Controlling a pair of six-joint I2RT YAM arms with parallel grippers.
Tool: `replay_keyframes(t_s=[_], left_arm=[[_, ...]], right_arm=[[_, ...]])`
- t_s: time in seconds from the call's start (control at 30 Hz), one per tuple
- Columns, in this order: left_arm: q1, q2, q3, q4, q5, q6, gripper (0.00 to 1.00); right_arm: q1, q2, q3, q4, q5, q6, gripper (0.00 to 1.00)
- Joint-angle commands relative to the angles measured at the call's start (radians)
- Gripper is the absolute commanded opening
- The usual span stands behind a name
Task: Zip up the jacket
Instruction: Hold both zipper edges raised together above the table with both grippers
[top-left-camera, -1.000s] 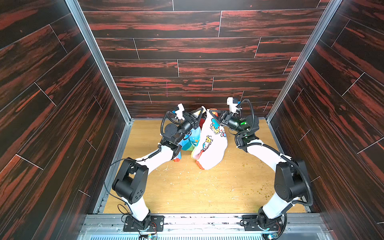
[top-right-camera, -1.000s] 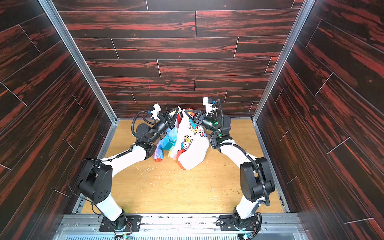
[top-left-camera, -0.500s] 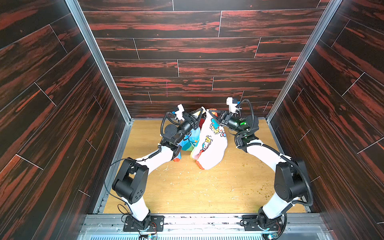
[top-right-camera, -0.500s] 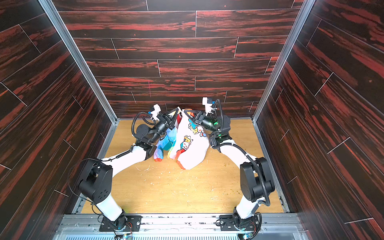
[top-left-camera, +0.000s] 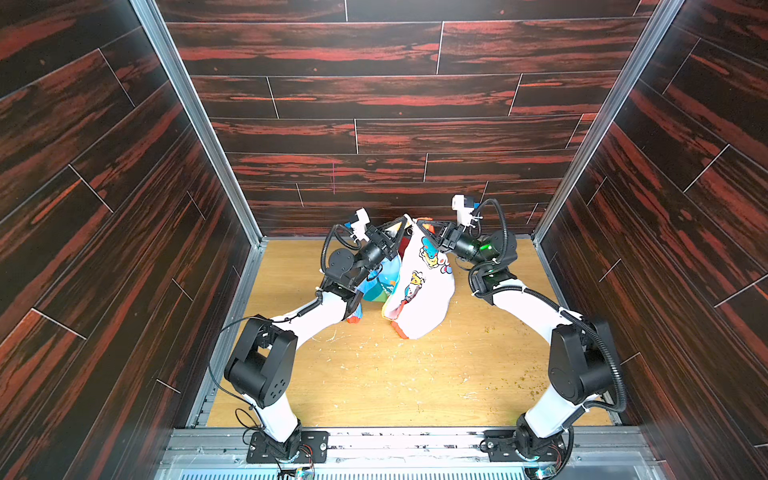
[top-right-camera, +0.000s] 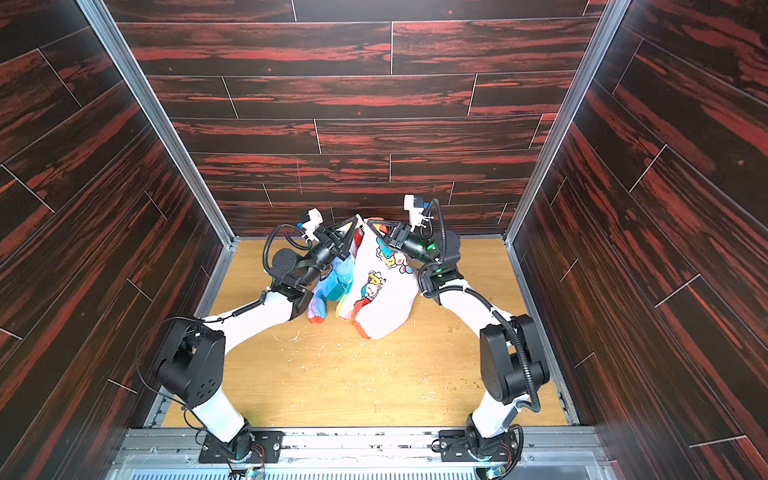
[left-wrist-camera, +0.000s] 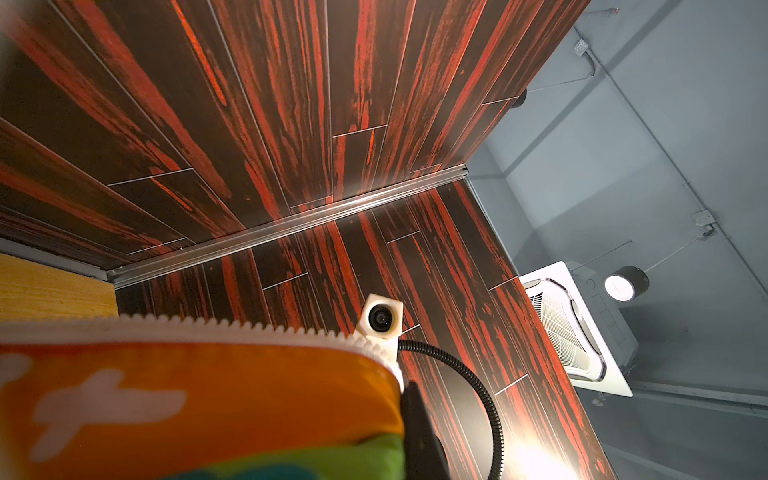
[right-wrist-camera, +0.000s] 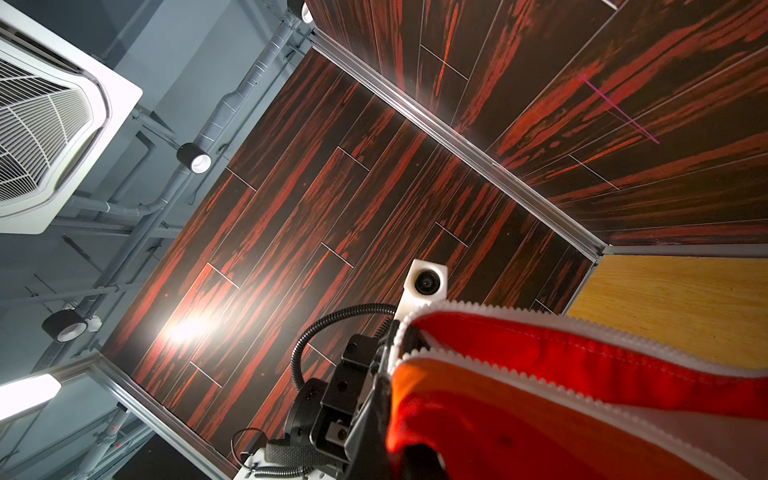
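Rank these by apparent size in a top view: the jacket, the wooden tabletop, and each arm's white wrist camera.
1. wooden tabletop
2. jacket
3. left wrist camera and right wrist camera: smallest, and they look alike, so I won't rank them against each other.

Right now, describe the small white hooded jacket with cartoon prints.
The thin white jacket hangs crumpled and unzipped at the far middle of the wooden table, pinched at its top by the shut left gripper and right gripper. Cartoon prints, rainbow and blue panels, orange hood fabric and white zipper teeth show. Its lower end seems to touch the table.
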Motion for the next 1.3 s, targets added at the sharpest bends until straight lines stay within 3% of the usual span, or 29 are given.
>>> replay_keyframes(t_s=[0.0, 0.4, 0.73, 1.27], left_arm=[[-0.004, -0.006, -0.011, 0.064, 0.035, -0.011, 0.00], [-0.004, -0.041, -0.048, -0.016, 0.072, 0.054, 0.00], [-0.001, -0.036, -0.072, 0.077, 0.069, -0.017, 0.00], [-0.006, -0.051, -0.068, 0.038, 0.143, -0.020, 0.00]], right_arm=[[0.010, -0.007, 0.011, 0.062, 0.019, 0.015, 0.00], [0.011, -0.020, 0.005, 0.006, 0.020, 0.008, 0.00], [0.002, -0.029, -0.018, -0.026, 0.048, -0.015, 0.00], [0.000, -0.009, 0.018, -0.034, 0.068, -0.003, 0.00]])
